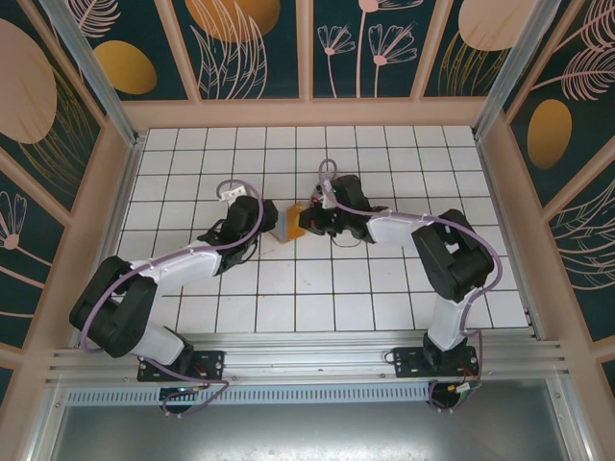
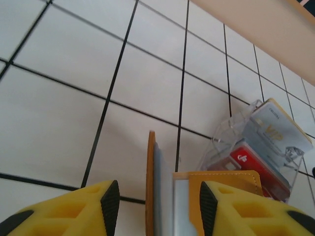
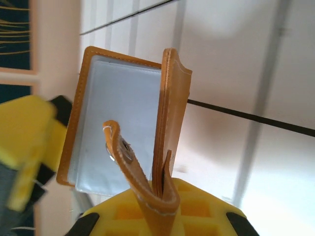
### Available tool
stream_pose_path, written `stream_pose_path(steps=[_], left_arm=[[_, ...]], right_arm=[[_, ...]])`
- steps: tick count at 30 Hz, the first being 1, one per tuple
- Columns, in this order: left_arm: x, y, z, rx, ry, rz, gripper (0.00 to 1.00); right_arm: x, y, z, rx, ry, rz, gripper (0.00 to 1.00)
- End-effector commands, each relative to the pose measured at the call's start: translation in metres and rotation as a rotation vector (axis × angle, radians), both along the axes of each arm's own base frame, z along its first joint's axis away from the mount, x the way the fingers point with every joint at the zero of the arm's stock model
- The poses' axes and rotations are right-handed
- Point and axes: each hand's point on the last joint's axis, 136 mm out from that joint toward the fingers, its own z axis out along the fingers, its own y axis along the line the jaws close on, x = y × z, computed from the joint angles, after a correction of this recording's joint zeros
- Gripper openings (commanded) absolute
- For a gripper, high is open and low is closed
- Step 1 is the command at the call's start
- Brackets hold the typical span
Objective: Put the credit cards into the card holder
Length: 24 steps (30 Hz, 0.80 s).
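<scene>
**Current state: holder presented open, cards not yet loaded**

1. Card holder position. The card holder is raised between the two grippers, above the middle of the white tiled table. It stands on edge rather than lying flat, so its inner side can be reached from the side.

2. Right gripper. The right gripper is fully closed on the card holder. It pinches the lower edge of one orange cover together with the snap strap, which curls out from between the fingers. This grip probably anchors one leaf so that the other can swing away, which exposes the grey sleeves.

3. Left gripper. The left gripper straddles the opposite leaf with its jaws partly spread. The left pad stands clear of the orange edge. The right pad sits just beside the sleeves, but contact there cannot be confirmed. The gripper clamps nothing, so the right gripper alone carries the holder.

4. Credit cards. The credit cards lie stacked in a clear plastic box on the table, just beyond the holder. A red card sits under a whitish card. Neither is in a sleeve.

5. Assessment. With the holder secured, the free left gripper is best placed to fetch a card.
</scene>
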Motion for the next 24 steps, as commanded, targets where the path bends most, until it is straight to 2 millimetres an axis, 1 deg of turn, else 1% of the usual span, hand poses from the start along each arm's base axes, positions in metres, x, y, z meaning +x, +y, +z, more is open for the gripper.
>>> stream_pose_path(steps=[1, 3, 4, 6, 10, 12, 13, 16, 19, 21, 23, 24], left_arm=[[-0.014, -0.011, -0.013, -0.139, 0.056, -0.098, 0.49], [-0.023, -0.008, -0.028, -0.162, 0.091, -0.108, 0.49], [-0.027, -0.01, -0.033, -0.189, 0.097, -0.125, 0.49], [-0.032, -0.018, -0.036, -0.253, 0.104, -0.17, 0.49], [-0.037, -0.044, -0.04, -0.375, 0.136, -0.272, 0.46], [-0.037, -0.048, -0.042, -0.426, 0.145, -0.28, 0.43], [-0.037, -0.048, -0.042, -0.449, 0.146, -0.278, 0.43], [-0.034, -0.054, -0.036, -0.495, 0.141, -0.299, 0.48], [-0.03, -0.068, -0.014, -0.544, 0.108, -0.373, 0.53], [-0.028, -0.075, -0.004, -0.541, 0.096, -0.414, 0.54], [-0.026, -0.077, -0.005, -0.51, 0.107, -0.425, 0.55], [-0.025, -0.076, -0.008, -0.496, 0.115, -0.421, 0.54]], right_arm=[[-0.015, -0.024, -0.027, -0.113, -0.037, 0.013, 0.0], [-0.021, -0.032, -0.042, -0.158, -0.041, 0.014, 0.0], [-0.023, -0.036, -0.048, -0.176, -0.045, 0.01, 0.0], [-0.025, -0.04, -0.053, -0.177, -0.049, 0.005, 0.0], [-0.024, -0.041, -0.055, -0.165, -0.057, -0.006, 0.0], [-0.022, -0.042, -0.054, -0.17, -0.061, -0.012, 0.0], [-0.022, -0.042, -0.053, -0.173, -0.067, -0.01, 0.0], [-0.019, -0.044, -0.047, -0.193, -0.092, -0.013, 0.0], [-0.015, -0.048, -0.042, -0.263, -0.135, -0.03, 0.0], [-0.014, -0.048, -0.032, -0.286, -0.176, -0.035, 0.0], [-0.012, -0.046, -0.023, -0.293, -0.215, -0.044, 0.0], [-0.012, -0.045, -0.022, -0.299, -0.224, -0.042, 0.0]])
